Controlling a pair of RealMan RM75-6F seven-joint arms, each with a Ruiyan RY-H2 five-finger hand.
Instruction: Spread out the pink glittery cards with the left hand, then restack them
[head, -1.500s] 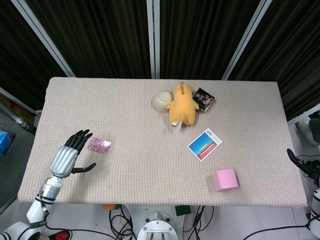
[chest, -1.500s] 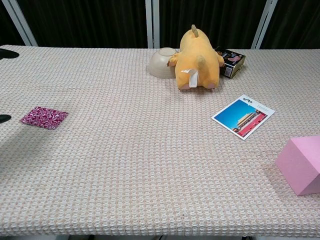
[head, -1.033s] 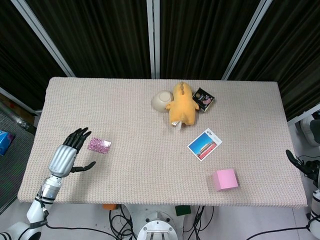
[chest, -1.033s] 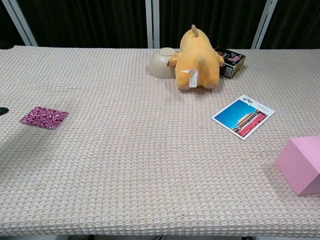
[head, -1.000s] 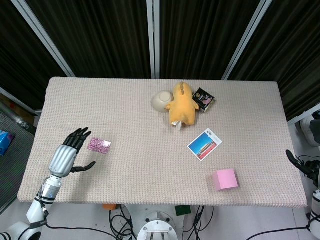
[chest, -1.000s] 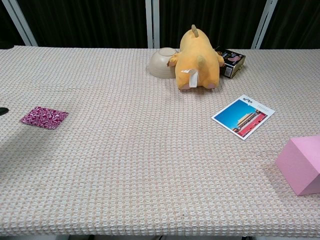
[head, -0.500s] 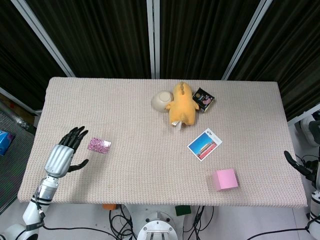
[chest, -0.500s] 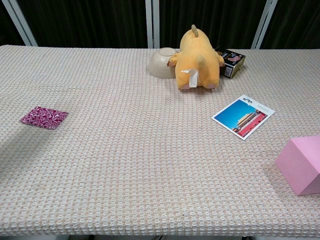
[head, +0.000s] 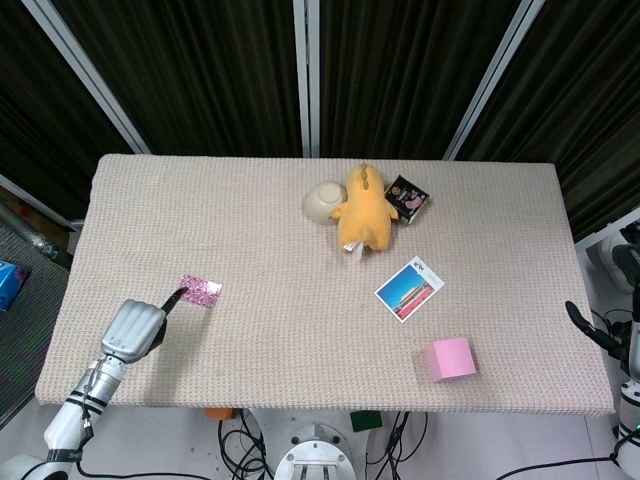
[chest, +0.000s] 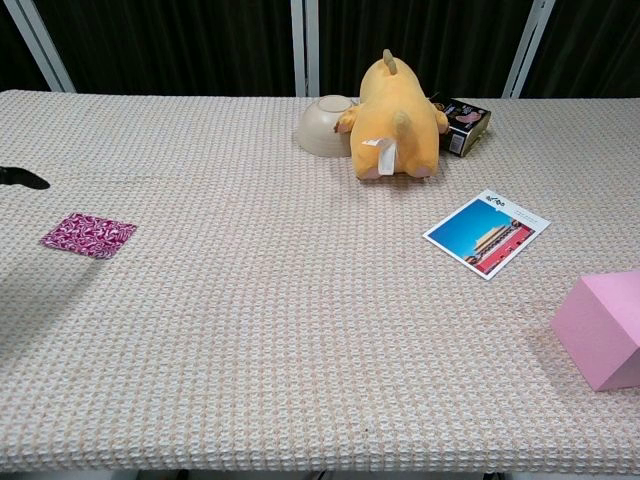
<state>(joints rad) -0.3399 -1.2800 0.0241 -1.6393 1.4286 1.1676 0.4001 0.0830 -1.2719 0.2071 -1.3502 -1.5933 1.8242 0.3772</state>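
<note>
The pink glittery cards lie in one neat stack on the left part of the table; the chest view shows the cards near its left edge. My left hand hovers just left and front of the stack, holding nothing. Its silver back faces the camera, and one dark finger reaches toward the stack's left edge; I cannot tell whether it touches. In the chest view only a dark fingertip shows. My right hand hangs off the table's right edge, empty.
A cream bowl, a yellow plush toy and a small black packet sit at the back middle. A photo postcard and a pink block lie on the right half.
My left hand has drawn back toward the front edge and turned, so its spread fingers no longer show; one finger now points at the stack. The cards have not moved.
</note>
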